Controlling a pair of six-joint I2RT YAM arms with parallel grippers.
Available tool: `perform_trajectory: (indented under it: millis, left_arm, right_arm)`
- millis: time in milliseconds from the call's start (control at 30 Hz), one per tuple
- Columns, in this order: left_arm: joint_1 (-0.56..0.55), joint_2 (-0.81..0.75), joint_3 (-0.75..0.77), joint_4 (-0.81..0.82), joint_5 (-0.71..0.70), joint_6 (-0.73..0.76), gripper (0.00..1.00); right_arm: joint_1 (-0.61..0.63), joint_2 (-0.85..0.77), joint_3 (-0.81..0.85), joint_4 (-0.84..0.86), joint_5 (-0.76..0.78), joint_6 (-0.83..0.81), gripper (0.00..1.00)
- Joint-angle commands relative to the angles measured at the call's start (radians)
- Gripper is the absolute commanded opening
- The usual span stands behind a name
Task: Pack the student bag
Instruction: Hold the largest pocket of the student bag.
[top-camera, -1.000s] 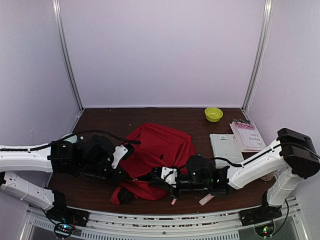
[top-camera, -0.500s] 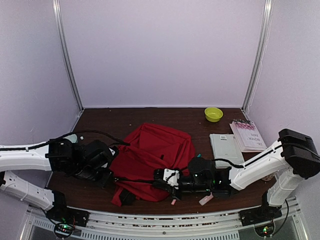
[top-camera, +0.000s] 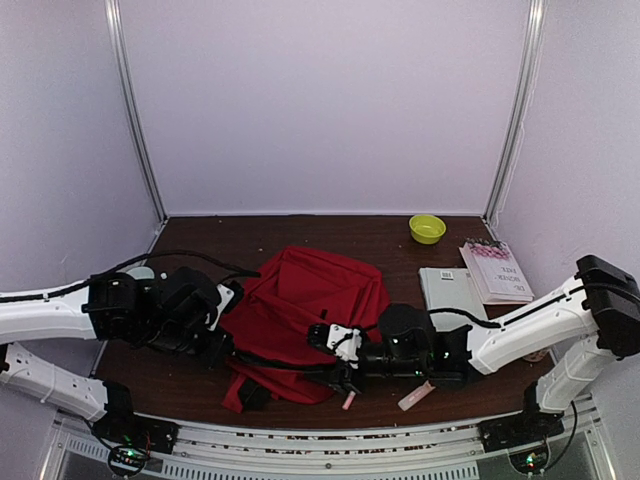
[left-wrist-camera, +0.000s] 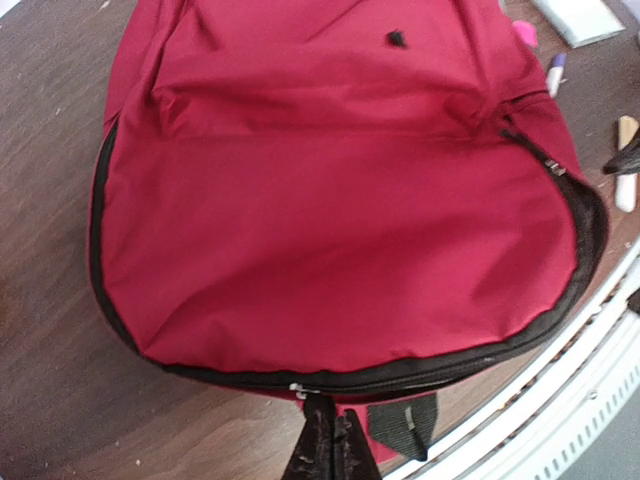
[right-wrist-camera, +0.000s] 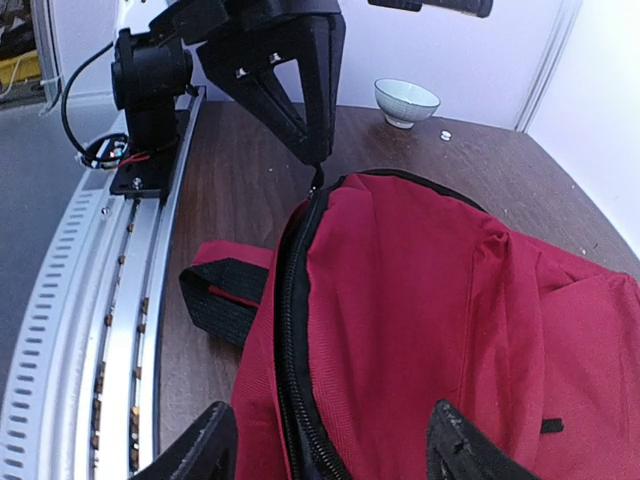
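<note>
Dark table (top-camera: 300, 235): one student bag (top-camera: 320, 300), one green bowl (top-camera: 427, 228), two books (top-camera: 452, 292). Left gripper (left-wrist-camera: 328, 420) clamped on bag edge; right gripper (right-wrist-camera: 335, 445) wide.

The dark wooden table (top-camera: 300, 232) is carrying everything: a red backpack (top-camera: 320, 295) is lying mid-table, a green bowl (top-camera: 427, 228) is sitting far back, and a grey case (top-camera: 452, 292) is lying beside a booklet (top-camera: 496, 270) on the right. A pen (top-camera: 347, 402) and a marker (top-camera: 413, 397) are lying near the front edge.

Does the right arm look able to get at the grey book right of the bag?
Probably yes: the grey book lies uncovered close beside the right arm, whose fingers are open and holding nothing.
</note>
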Motion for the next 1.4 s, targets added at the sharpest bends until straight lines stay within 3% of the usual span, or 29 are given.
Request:
perform_trajectory:
  millis: [0,133,433,1067,1367]
  left_arm:
    - [0.006,0.009,0.055,0.109,0.047,0.057,0.0]
    - [0.006,0.006,0.065,0.137,0.049,0.069,0.0]
    - [0.006,0.008,0.053,0.176,0.063,0.081,0.0]
    - [0.006,-0.064,-0.005,0.205,0.067,0.076,0.0]
    - [0.006,-0.084,-0.018,0.228,0.098,0.079,0.0]
  right_arm:
    - [0.015,-0.053,0.044,-0.055,0.012,0.006,0.69]
    - [0.024,-0.063,0.076,-0.062,0.019,0.025,0.78]
    - [0.072,0.016,0.154,0.006,0.129,0.122,0.84]
    - [0.118,0.171,0.253,0.024,0.196,0.169,0.84]
    - [0.116,0.235,0.308,0.045,0.366,0.12,0.79]
